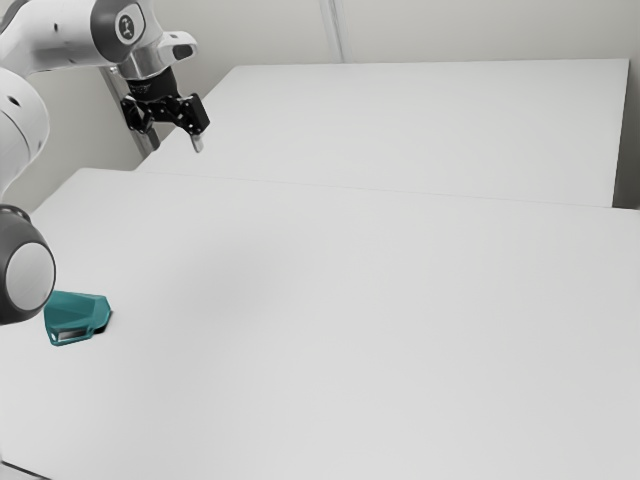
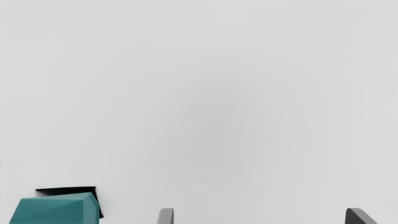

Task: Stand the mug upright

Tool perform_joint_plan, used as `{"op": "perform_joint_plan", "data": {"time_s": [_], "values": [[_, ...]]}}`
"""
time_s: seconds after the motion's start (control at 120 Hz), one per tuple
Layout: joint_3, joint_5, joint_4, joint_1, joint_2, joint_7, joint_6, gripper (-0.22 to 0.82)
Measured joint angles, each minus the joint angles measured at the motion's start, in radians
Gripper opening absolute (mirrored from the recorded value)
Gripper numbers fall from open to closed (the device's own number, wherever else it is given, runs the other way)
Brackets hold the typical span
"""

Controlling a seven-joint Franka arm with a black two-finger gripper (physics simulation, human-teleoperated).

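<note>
White tabletop (image 1: 350, 320): teal faceted mug (image 1: 76, 312) on its side, hence needs righting. Black gripper (image 1: 176, 147) raised, fingers wide apart, empty, presumably leaving room for a grasp.

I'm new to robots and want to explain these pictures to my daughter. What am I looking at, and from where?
It's a computer-simulated scene. The machine is one jointed robot arm ending in a black two-finger gripper, its hand.

The exterior view looks from the arm's side, with the arm coming in from that view's left. The wrist view comes from a camera on the hand, looking down past its own fingertips.

On the pale table lies a teal mug, tipped over. The fingers stand apart above the table, holding nothing; the task is to set the mug upright.
</note>
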Motion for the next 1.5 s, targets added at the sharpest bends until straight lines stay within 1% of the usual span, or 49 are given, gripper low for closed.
{"op": "perform_joint_plan", "data": {"time_s": [0.133,0.208,0.267,0.442,0.542,0.658,0.783,1.033,1.158,1.242,1.3,1.408,1.5], "values": [[0.001,0.001,-0.016,-0.007,0.000,-0.001,0.014,0.60],[-0.027,0.016,-0.070,-0.018,-0.005,-0.002,0.028,0.60],[-0.030,0.034,-0.132,-0.019,-0.031,-0.002,0.040,0.60],[0.066,0.050,-0.439,-0.014,-0.197,0.023,0.129,0.60],[0.110,0.051,-0.572,-0.010,-0.273,0.046,0.185,0.60],[0.160,0.052,-0.673,-0.006,-0.352,0.077,0.241,0.60],[0.243,0.051,-0.719,-0.013,-0.394,0.124,0.280,0.60],[0.414,0.038,-0.739,0.007,-0.398,0.236,0.306,0.60],[0.509,-0.004,-0.739,0.002,-0.390,0.306,0.307,0.60],[0.565,-0.033,-0.739,0.019,-0.380,0.359,0.305,0.60],[0.583,-0.064,-0.737,0.061,-0.355,0.399,0.305,0.60],[0.590,-0.149,-0.711,0.161,-0.264,0.475,0.308,0.61],[0.584,-0.238,-0.664,0.163,-0.177,0.543,0.311,0.60]]}}
